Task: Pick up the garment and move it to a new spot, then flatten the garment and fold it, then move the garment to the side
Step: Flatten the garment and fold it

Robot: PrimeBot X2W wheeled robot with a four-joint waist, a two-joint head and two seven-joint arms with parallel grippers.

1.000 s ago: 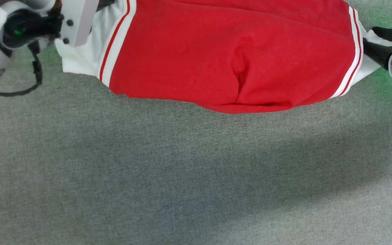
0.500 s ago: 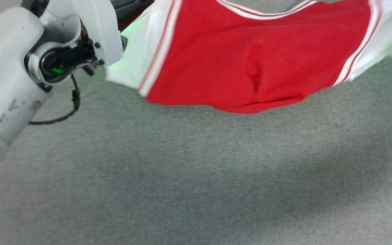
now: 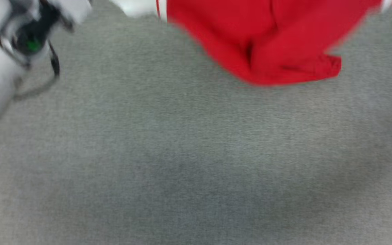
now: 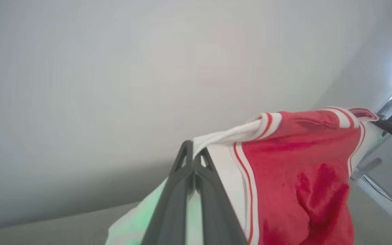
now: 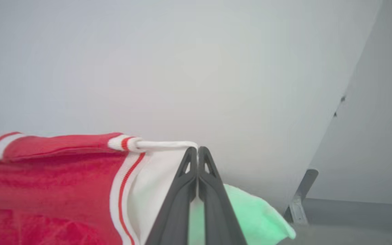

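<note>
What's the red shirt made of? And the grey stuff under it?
The jersey looks like soft, matte knit fabric: it sags and creases as it hangs, and its striped trim looks ribbed. The grey surface looks like woven cloth or short carpet, from its fine speckled grain; blur leaves that open.

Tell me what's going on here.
The robot is holding the garment, a red jersey with white-and-red striped trim, up in the air between its two arms. The left gripper and the right gripper each pinch a white edge at opposite sides, so the cloth hangs down between them above the grey surface. It is not laid out or folded yet. The head view is blurred by motion.
</note>
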